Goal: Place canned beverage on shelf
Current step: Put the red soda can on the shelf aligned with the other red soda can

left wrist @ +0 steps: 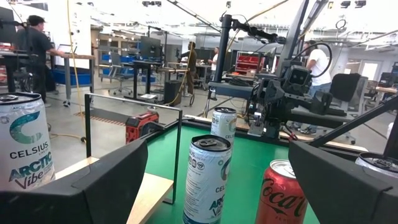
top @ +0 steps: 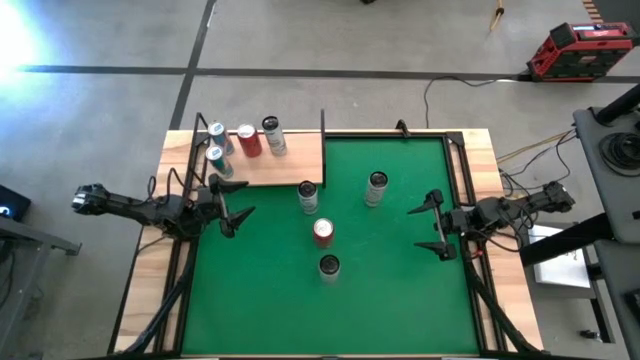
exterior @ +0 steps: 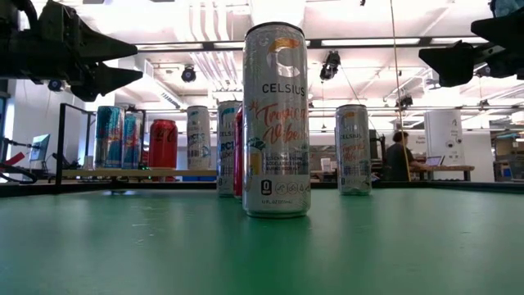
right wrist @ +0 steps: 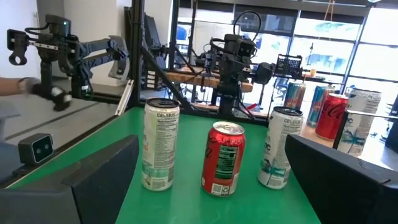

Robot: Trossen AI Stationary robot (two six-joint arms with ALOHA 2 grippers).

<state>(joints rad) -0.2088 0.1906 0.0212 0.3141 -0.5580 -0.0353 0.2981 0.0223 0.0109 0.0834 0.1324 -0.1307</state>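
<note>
The shelf (top: 270, 165), a light-wood board with black rods, lies at the green mat's far left corner and carries several upright cans, among them a red one (top: 248, 139). More cans stand upright on the mat: a white one (top: 307, 196) just off the shelf's edge, a white one (top: 376, 187), a red one (top: 323, 232) and the nearest (top: 329, 267), which looms large in the low view (exterior: 276, 119). My left gripper (top: 245, 200) hovers open at the mat's left edge, beside the shelf. My right gripper (top: 415, 228) hovers open at the mat's right side. Both point toward the cans.
The green mat (top: 390, 300) covers most of the table, with bare room near its front edge. Black rods (top: 323, 122) rise at the shelf's edges. A red toolbox (top: 583, 50) sits on the floor beyond the table. People work at desks in the room behind (exterior: 401, 156).
</note>
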